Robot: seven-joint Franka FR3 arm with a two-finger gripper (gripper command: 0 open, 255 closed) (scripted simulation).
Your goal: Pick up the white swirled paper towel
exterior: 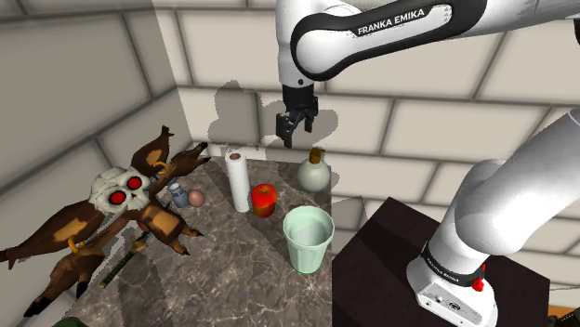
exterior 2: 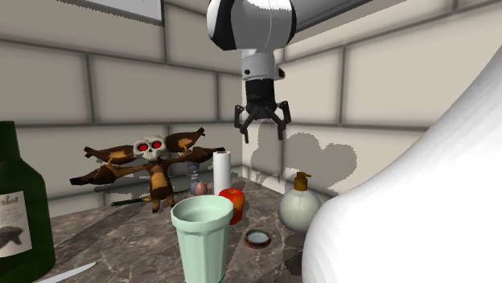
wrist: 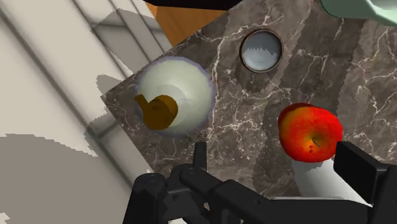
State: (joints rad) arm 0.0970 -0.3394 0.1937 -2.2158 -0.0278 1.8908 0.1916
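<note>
The white paper towel roll (exterior: 238,181) stands upright on the dark marble counter (exterior: 232,269), right beside a red apple (exterior: 264,199). My gripper (exterior: 296,125) hangs open high above the counter, up and toward the shoulder view's right of the roll, holding nothing. In the second exterior view the roll (exterior 2: 221,171) stands behind the apple (exterior 2: 232,203), and the gripper (exterior 2: 262,122) hovers above and to the right of it with fingers spread. From the wrist, the roll (wrist: 321,181) lies partly hidden under the apple (wrist: 310,132), near the right finger of the gripper (wrist: 273,156).
A round soap bottle with a brown pump (exterior: 314,172) stands near the wall. A pale green cup (exterior: 308,239) sits at the counter's front. A skull-headed brown creature (exterior: 121,200), a small jar (exterior: 175,193) and an egg (exterior: 196,198) lie left. A small round dish (exterior 2: 258,238) and a green bottle (exterior 2: 20,209) also show.
</note>
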